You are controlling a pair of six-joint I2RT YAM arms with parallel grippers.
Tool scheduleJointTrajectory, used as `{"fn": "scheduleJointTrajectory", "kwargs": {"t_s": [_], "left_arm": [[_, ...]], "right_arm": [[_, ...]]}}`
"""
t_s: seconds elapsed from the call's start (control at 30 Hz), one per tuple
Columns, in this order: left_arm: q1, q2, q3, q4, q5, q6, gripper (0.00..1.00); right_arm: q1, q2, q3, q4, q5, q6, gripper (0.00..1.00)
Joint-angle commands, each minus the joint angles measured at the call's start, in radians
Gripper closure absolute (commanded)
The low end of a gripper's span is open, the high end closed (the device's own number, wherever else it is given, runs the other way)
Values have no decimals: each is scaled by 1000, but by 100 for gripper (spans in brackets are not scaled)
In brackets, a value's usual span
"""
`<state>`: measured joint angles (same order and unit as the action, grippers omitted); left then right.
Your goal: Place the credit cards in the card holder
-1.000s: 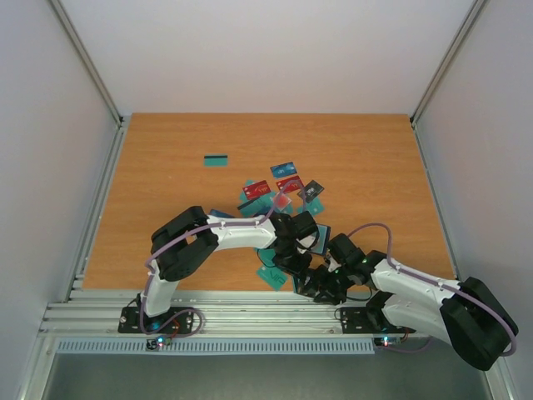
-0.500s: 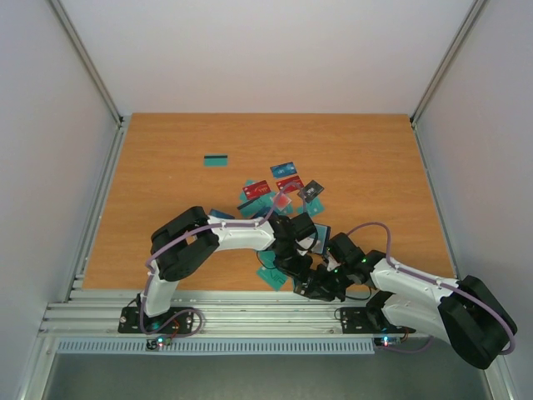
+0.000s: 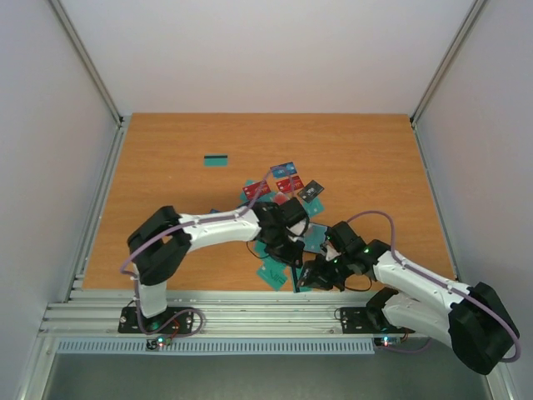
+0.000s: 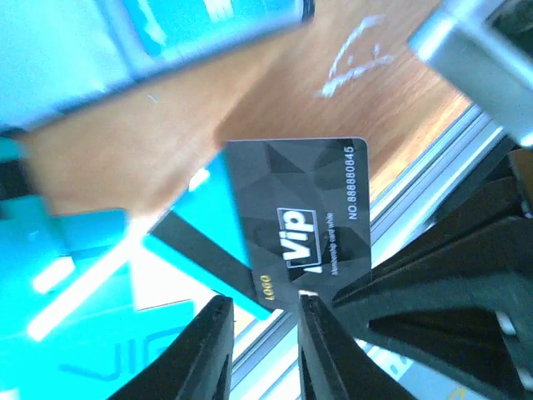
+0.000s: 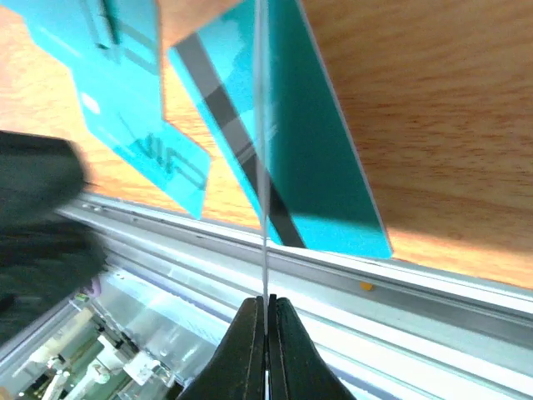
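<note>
Dark grey VIP card pinched edge-on in right gripper (jaws tight on it), above near table edge. Left gripper slightly parted at card's edge, gripping nothing. Other cards scattered mid-table.

The dark grey card bears a white "VIP" logo, small print starting "Membership card", and a number beginning "NO.8888". The gold digits on the striped teal card are too small to read.

free room far & left on table; credit cards, left arm, right arm nr front-centre
</note>
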<state>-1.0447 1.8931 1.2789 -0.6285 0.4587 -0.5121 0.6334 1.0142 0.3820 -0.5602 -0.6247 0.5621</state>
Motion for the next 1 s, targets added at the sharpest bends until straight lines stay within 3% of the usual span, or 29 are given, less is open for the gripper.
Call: {"fn": "scheduleJointTrajectory", "kwargs": {"t_s": [0.0,0.3,0.53,0.8,0.97], "left_arm": [[71,-140,55,-104,-78,7,74],[227,-289,91,-153,-33,20,57],[299,-279,160,-53,213,4,41],[340,-260,170,251,442,-204,42],[343,-260,188,246,444,-201,50]], "right_arm": [[-43,-21,113,-163,5,-111,99],[-249,-9,358,-377,-97,-355,99],[-356,19,509,-359,-240,-484,99],[-360,-6,594,-195,-390,-463,99],[-360,-21,612,-119,-408,-441,99]]}}
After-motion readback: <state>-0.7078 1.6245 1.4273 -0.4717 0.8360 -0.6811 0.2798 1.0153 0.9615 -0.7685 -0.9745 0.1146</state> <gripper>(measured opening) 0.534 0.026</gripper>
